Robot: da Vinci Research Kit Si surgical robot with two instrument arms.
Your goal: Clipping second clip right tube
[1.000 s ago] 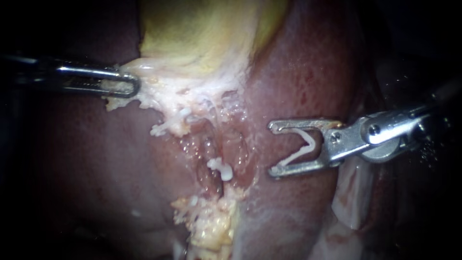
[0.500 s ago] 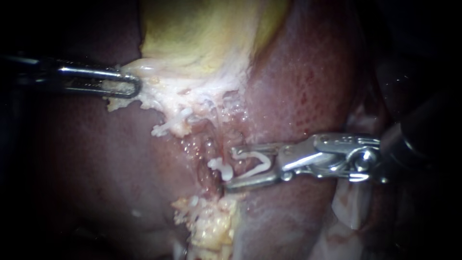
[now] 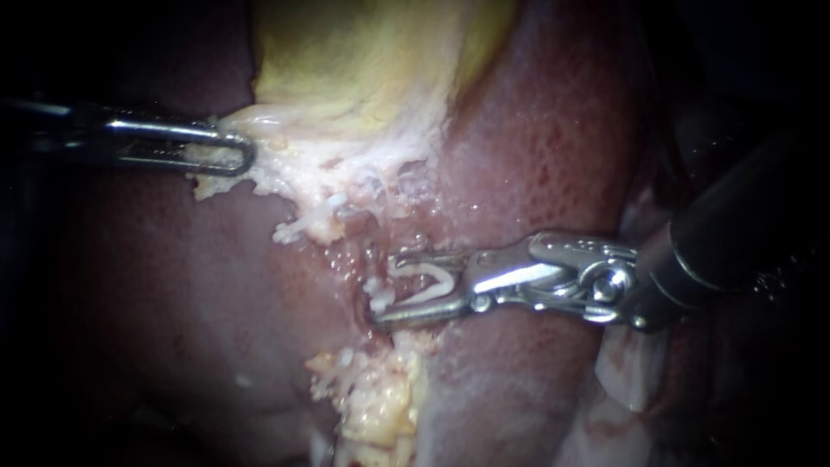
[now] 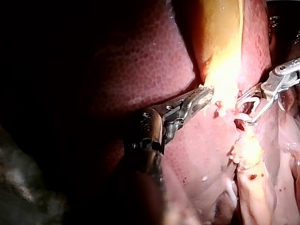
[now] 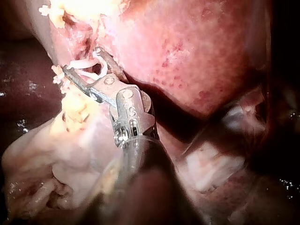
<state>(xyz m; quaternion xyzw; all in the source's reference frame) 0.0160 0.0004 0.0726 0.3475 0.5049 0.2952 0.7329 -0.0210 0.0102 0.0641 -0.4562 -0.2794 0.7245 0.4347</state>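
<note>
**Loaded clip brought to the right tube, not yet closed**

In the endoscope view the right instrument [image 3: 406,290] reached in from 3 o'clock. Its jaws stood partly apart, each against one leg of an unclosed white loaded clip [image 3: 428,278]. They lay across the dissected groove just below centre, where the right tube [image 3: 417,244] ran from 12 toward 6 o'clock. The jaws hid most of the tube.

A seated clip [image 3: 378,296] showed just beyond the tips, toward 9 o'clock. At 10 o'clock the left instrument [image 3: 233,156] was clamped on the pale edge of the gallbladder [image 3: 363,60], drawing it off the liver [image 3: 536,156].

The step looked like final placement. Next, the tube should sit fully between the clip's legs, clear of the seated clip, before the squeeze.
</note>
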